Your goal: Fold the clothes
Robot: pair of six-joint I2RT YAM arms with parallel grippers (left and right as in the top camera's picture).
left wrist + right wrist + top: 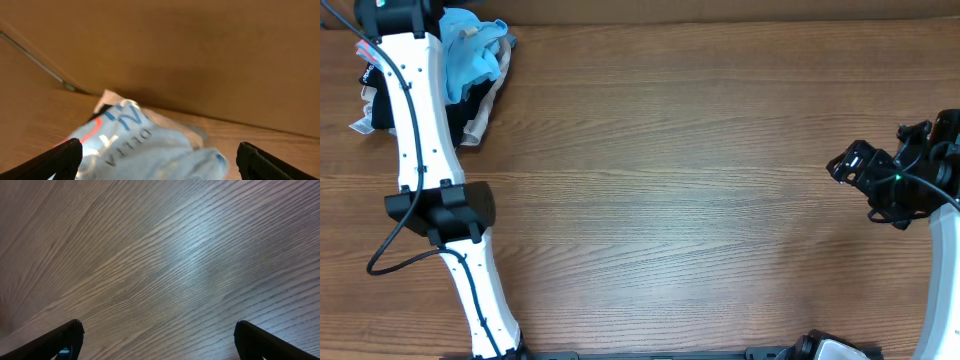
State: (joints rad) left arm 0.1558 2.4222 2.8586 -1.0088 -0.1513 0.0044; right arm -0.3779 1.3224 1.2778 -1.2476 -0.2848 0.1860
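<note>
- Left gripper (159, 150): fingers spread wide, pinching nothing; it hangs over the heap at the table's far left corner, its head cut off by the frame edge in the overhead view.
- Right gripper (157, 325): fingers spread wide, empty, over bare wood at the right edge.
- Table (670, 200): wood-grain top, open across centre, right and near side; a brown panel stands along the far edge, just behind the heap.
- Left arm (420, 120): crosses the heap's left part and hides it.
- Clothes (470, 55): sky-blue T-shirt, crumpled on top of the pile in the far left corner; long axis roughly left to right; collar and hem cannot be told apart. Lettering and a red mark face up.
- Black garment (382, 105) and beige cloth (480, 118): beneath the shirt, mostly covered.
</note>
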